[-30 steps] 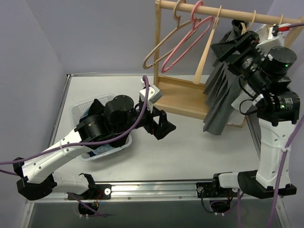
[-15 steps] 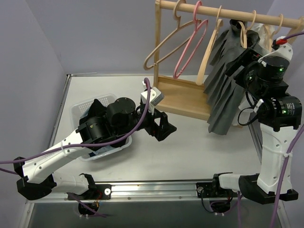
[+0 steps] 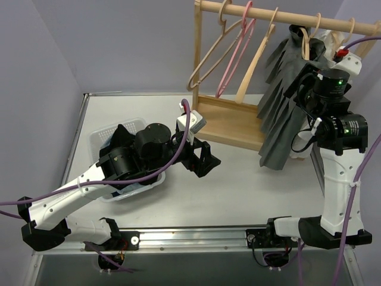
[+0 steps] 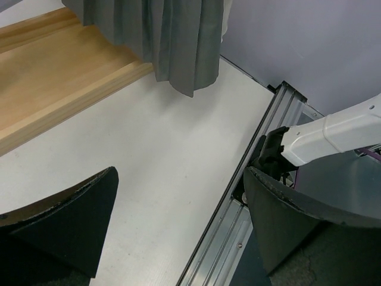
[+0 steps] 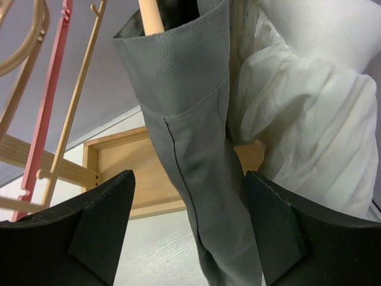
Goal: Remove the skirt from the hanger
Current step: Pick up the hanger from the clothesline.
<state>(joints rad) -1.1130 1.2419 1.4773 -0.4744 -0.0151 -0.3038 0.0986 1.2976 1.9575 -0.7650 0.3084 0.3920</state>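
The grey pleated skirt hangs from a pale wood hanger at the right end of the rack. In the right wrist view the skirt hangs straight down, and the hanger's wooden arm pokes out of its waistband. My right gripper is open just right of the skirt's upper part. In its own view the skirt lies between the spread fingers, and I cannot tell whether they touch it. My left gripper is open and empty, high over the table; its own view shows the skirt's hem.
A white ruffled blouse hangs right behind the skirt. A pink hanger and empty wood hangers hang on the rail. The rack's wooden base lies under them. A white basket holds a light-blue garment under my left arm.
My right gripper has pulled back to the right, off the skirt's top. The skirt has settled to hang straighter. The empty hangers have swung. The left arm has barely moved.
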